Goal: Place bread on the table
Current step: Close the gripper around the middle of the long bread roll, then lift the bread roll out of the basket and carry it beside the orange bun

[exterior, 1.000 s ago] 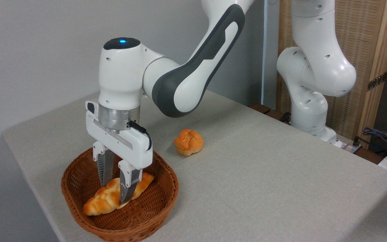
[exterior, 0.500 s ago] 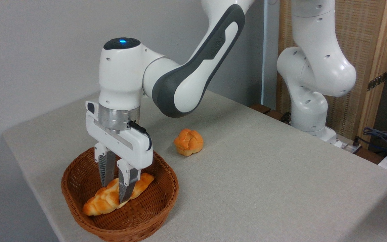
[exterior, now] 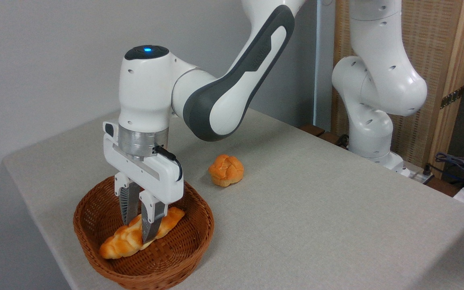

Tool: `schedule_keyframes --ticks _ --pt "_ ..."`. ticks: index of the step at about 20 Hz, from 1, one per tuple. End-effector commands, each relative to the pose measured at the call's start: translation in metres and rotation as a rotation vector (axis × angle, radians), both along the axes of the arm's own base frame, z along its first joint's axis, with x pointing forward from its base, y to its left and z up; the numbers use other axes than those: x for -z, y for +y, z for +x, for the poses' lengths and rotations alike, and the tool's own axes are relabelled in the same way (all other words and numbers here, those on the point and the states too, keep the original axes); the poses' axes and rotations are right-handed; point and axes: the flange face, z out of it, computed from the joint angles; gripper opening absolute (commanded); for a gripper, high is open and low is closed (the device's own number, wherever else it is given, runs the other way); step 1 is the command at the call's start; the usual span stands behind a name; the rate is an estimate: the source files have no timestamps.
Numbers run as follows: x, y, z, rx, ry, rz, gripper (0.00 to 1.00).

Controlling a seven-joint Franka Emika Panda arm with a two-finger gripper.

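Fingers closing in on the loaf

Over the last second the gripper (exterior: 137,229) has narrowed and now looks pinched on the middle of the bread (exterior: 141,233), so I'd say the grasp is basically made. The loaf's still lying in the wicker basket (exterior: 187,245), not yet on the table (exterior: 316,209).

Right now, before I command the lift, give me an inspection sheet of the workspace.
Surface: table, grey-beige, bare on the right half.
Job's things: bread lying in the wicker basket, not lifted.
Clutter: small knotted bun on the table beyond the basket.
End effector: end effector pointing down, fingers straddling the loaf's middle, apparently closed on it.
Cables: short black cable on the wrist; loose wires at far right.
Surroundings: plain wall, woven screen behind the arm base.
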Motion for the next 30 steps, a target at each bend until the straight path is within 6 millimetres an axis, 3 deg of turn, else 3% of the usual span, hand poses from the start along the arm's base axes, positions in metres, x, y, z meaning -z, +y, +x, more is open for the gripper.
schedule_keyframes --ticks 1,8,13,19,22,26,30 --pt "-0.009 0.002 0.003 0.003 -0.022 -0.001 0.29" --pt "-0.025 0.002 0.003 0.008 0.025 0.002 0.20" --pt "-0.039 0.001 0.000 0.008 0.052 -0.001 0.20" --pt "-0.078 0.007 -0.011 0.020 0.096 0.001 0.21" --pt "-0.101 0.023 -0.031 0.087 0.154 0.025 0.21" --pt "-0.131 0.059 -0.071 0.253 0.244 0.050 0.22" --pt "-0.131 0.084 -0.120 0.412 0.304 0.056 0.23"
